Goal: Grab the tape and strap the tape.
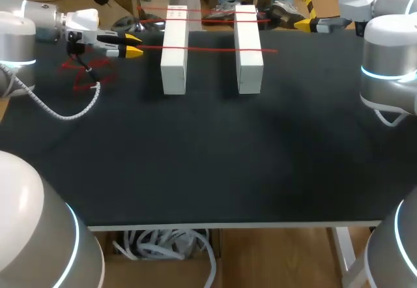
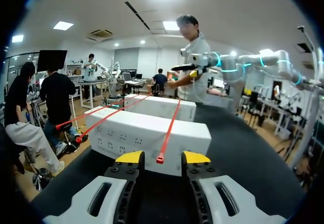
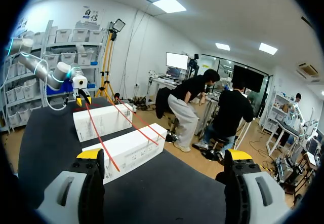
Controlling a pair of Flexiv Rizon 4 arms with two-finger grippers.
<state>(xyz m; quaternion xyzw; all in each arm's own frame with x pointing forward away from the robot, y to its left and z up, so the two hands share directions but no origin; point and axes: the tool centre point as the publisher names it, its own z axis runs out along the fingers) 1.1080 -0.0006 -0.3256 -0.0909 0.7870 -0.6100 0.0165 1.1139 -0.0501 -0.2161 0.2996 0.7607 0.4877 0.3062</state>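
Observation:
Two white blocks (image 1: 174,63) (image 1: 249,63) stand side by side at the back of the black table (image 1: 208,158). A red tape (image 1: 215,49) lies stretched across both tops; in the left wrist view this tape (image 2: 169,127) ends loose between my fingers, touching neither. My left gripper (image 1: 133,45) (image 2: 163,157) is open just left of the left block (image 2: 152,138). More red strips (image 1: 208,10) cross the blocks farther back. My right gripper (image 1: 306,24) (image 3: 164,155) is wide open and empty at the back right, apart from the blocks (image 3: 131,150).
A loose tangle of red tape (image 1: 88,73) lies on the table at the far left, below my left gripper. A white coiled cable (image 1: 71,111) hangs from the left arm onto the table there.

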